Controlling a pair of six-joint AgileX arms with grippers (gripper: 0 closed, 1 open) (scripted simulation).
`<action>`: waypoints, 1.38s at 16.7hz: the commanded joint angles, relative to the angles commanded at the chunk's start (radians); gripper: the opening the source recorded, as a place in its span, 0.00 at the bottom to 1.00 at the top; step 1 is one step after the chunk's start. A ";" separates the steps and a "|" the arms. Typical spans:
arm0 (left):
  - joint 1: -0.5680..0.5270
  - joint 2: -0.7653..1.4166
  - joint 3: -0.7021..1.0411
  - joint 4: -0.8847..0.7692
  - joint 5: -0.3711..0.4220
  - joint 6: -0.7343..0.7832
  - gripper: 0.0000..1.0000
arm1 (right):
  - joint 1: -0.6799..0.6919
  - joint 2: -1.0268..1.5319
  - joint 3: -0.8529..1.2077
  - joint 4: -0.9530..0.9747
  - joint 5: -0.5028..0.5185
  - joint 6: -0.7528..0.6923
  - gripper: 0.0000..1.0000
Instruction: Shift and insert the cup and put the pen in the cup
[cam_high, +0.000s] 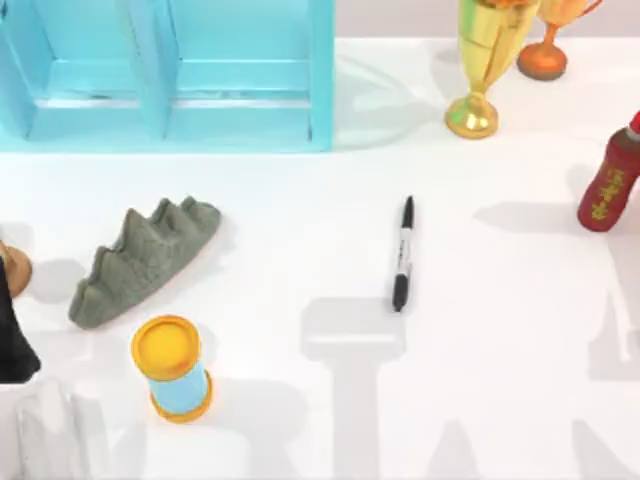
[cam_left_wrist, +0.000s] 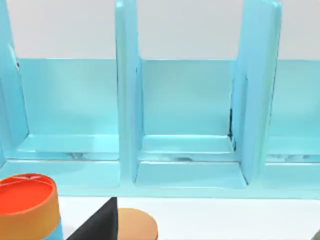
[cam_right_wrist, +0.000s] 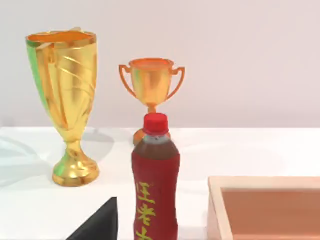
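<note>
One pen (cam_high: 402, 255) lies mid-table; I cannot tell either tool's state.

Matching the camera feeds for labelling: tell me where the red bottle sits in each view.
Top view: red bottle at the table's right edge.
Right wrist view: red bottle upright in the near middle, in front of the small trophy.
Left wrist view: faces the blue rack instead.
Shared landmark: tall gold goblet, beside the bottle in both.

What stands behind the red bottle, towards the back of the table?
Behind the red bottle stand two gold trophies: a tall goblet and a smaller two-handled cup. The bottle covers most of the smaller trophy's base.
</note>
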 joint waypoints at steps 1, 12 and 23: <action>0.000 0.000 0.000 0.000 0.000 0.000 1.00 | 0.000 0.000 0.000 0.000 0.000 0.000 1.00; 0.000 0.000 0.000 0.000 0.000 0.000 1.00 | -0.164 0.562 0.524 -0.439 0.001 -0.158 1.00; 0.000 0.000 0.000 0.000 0.000 0.000 1.00 | -0.432 1.629 1.444 -1.167 0.001 -0.418 1.00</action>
